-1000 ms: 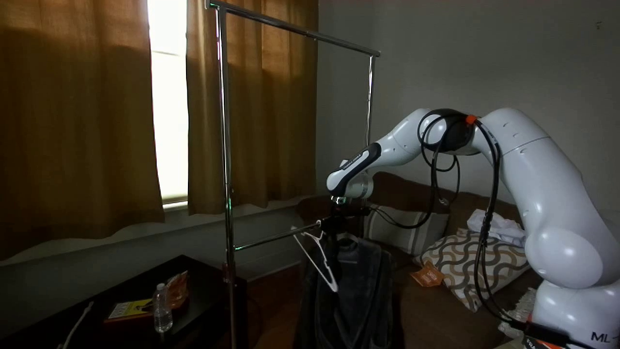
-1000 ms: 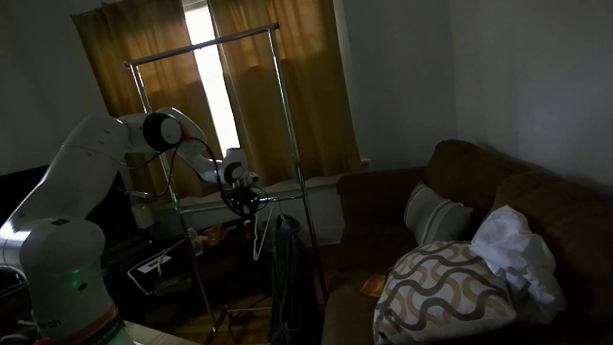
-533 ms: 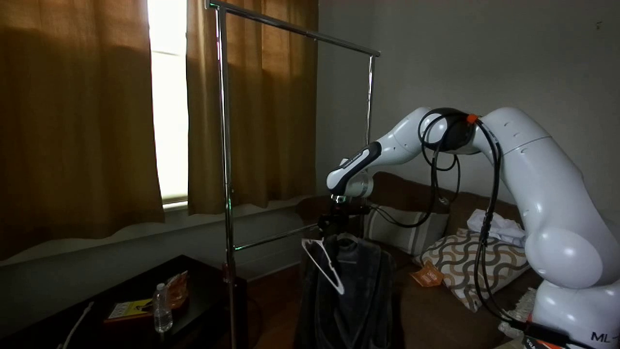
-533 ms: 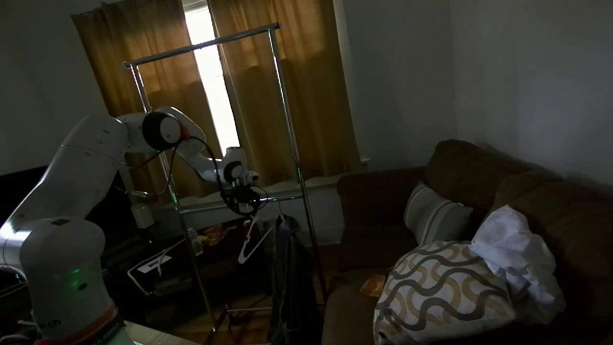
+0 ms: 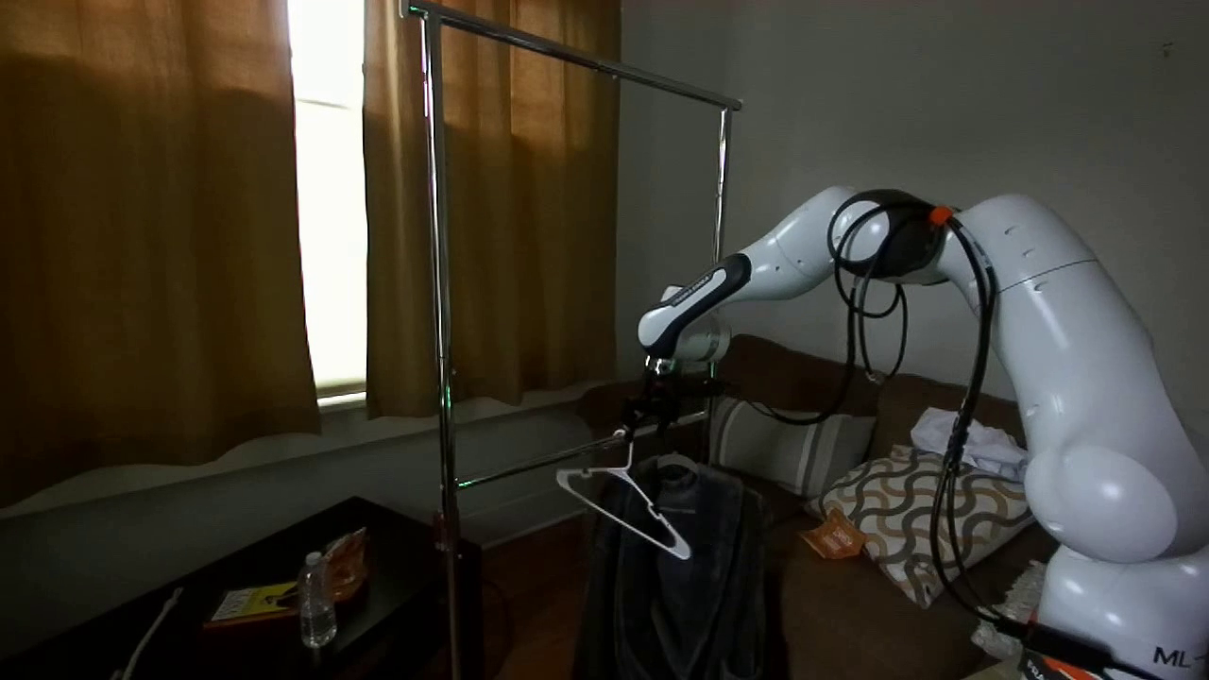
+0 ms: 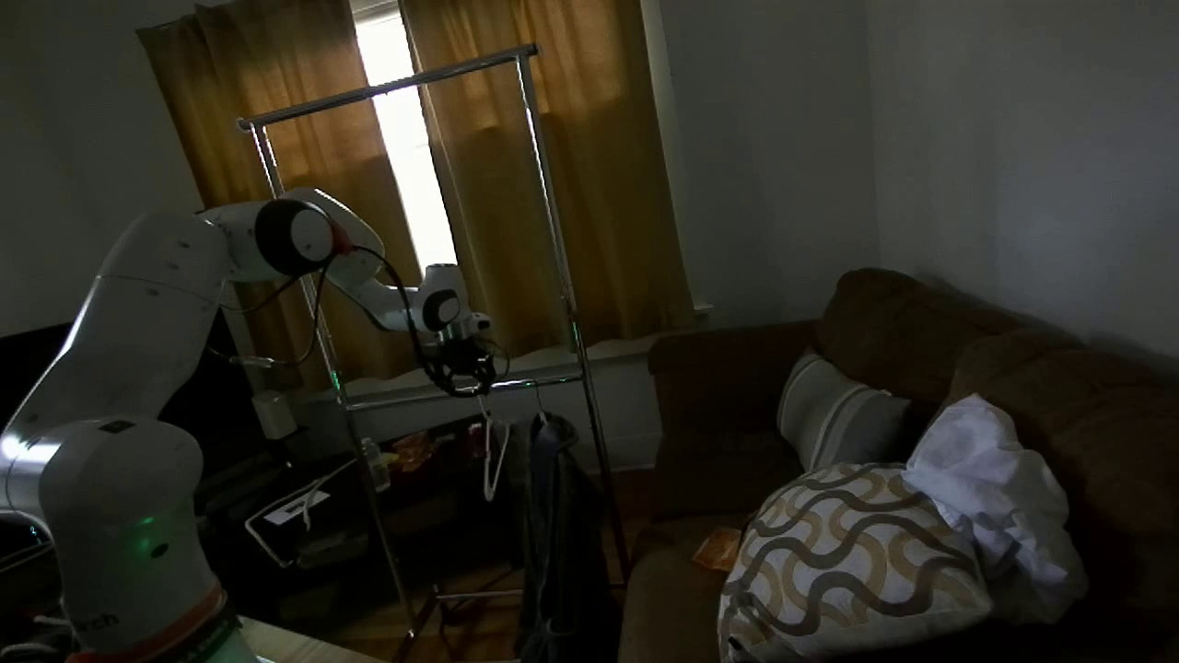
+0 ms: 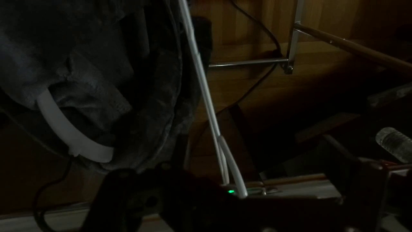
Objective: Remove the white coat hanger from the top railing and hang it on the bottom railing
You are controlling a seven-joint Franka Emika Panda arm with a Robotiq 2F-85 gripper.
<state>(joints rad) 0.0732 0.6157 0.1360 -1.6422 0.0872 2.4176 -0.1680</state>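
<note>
Now, thin white triangular coat hanger [image 5: 619,519]: up on the thin horizontal chrome bottom railing [image 5: 538,462], curved hook over the metal, body dangling below, and it slants, one corner clearly lower than the other in an exterior view!
Black two-fingered gripper [image 5: 648,427]: right above that hook, and look at the jaws, spread wide apart with nothing in their grip; whether a finger brushes the hanger, I cannot tell from these angles.
From the wrist: the hanger shows almost edge-on, a slim white line running into the dark area between the two fingers, where its hook is hidden.
Straight chrome top railing [image 5: 576,57]: high overhead, spanning the tall metal garment rack [image 5: 440,283] in both exterior views.
White jointed robot arm [image 5: 1086,378]: trimmed in black, bent in one big arch, reaching over to the rack with its wrist tipped downward.
Dark fleecy jacket [image 5: 704,567]: just beside the hanger on that same bottom railing, a pale curved band [image 7: 70,138] peeking out at its collar in the wrist view.
Low black table [image 5: 397,543]: carrying a clear plastic bottle [image 5: 317,604] and, just beside it, a crumpled orange packet [image 5: 349,562].
Brown upholstered sofa [image 6: 728,378]: loaded with a grey striped cushion [image 6: 840,410], a wavy-patterned pillow [image 6: 847,552] and a crumpled white cloth [image 6: 999,502] lying against that pillow.
Ochre cloth curtains [image 5: 529,236]: parted around a bright strip of window [image 5: 329,236], easily the brightest spot in a dim room.
</note>
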